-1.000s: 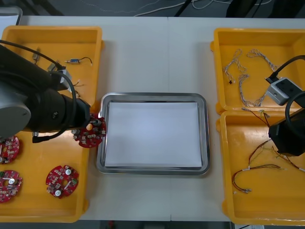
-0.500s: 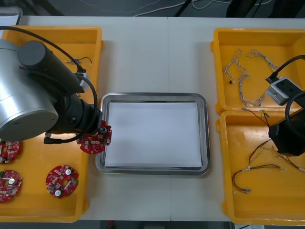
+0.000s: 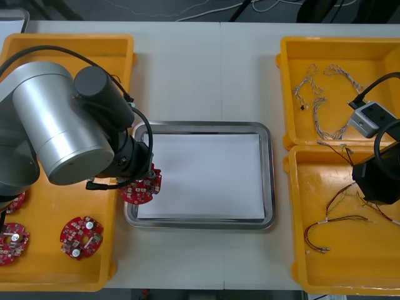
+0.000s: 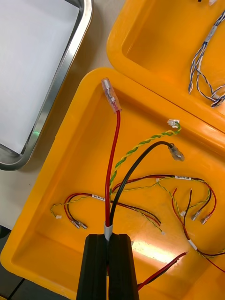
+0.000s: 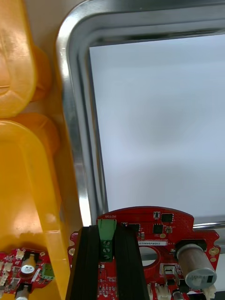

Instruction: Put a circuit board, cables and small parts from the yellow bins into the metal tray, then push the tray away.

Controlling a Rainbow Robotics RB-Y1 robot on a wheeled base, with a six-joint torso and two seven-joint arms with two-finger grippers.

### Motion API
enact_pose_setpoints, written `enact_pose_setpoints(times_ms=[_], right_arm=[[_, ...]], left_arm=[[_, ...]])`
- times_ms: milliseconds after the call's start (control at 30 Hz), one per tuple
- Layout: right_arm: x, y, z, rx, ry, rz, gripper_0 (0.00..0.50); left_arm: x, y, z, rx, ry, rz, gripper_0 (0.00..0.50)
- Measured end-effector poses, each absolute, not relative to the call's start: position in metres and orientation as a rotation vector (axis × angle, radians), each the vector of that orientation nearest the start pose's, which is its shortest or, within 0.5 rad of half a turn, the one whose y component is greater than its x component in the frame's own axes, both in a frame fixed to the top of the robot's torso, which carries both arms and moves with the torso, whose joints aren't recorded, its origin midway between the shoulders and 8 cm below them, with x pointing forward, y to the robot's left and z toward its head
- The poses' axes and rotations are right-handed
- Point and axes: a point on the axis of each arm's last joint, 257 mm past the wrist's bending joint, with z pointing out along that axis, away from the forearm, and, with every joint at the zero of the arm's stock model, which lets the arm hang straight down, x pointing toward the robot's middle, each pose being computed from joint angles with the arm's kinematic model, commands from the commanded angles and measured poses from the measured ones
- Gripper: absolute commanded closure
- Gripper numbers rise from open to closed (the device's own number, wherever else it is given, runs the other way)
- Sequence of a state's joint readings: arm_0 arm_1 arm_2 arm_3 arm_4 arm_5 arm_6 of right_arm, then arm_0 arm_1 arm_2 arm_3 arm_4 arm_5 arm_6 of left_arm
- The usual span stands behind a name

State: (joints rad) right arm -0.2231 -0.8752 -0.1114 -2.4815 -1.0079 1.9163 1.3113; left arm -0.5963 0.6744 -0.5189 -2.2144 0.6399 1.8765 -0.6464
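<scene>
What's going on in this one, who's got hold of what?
The left gripper is shut on a round red circuit board and holds it over the left rim of the metal tray, near the tray's front corner. The board is not yet set down on the white inside. Other boards lie in the near left yellow bin. The right gripper hangs over the near right yellow bin, shut on red and black cables.

Left gripper (image 5: 107, 234) clamped, right gripper (image 4: 108, 241) closed
</scene>
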Motion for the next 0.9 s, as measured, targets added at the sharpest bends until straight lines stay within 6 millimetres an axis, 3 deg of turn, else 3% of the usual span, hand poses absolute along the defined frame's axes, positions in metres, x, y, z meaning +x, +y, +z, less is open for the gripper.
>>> enact_pose_setpoints(times_ms=[533,900], right_arm=[[0.341,-0.269,-0.143,-0.652,2.57,-0.052,0.5],[0.341,-0.269,-0.143,-0.652,2.57,-0.052,0.5]], left_arm=[[0.395,0.125,-0.214,0.138,2.661,0.006,0.5],[0.408,0.118,-0.225,0.111,2.637,0.012,0.5]])
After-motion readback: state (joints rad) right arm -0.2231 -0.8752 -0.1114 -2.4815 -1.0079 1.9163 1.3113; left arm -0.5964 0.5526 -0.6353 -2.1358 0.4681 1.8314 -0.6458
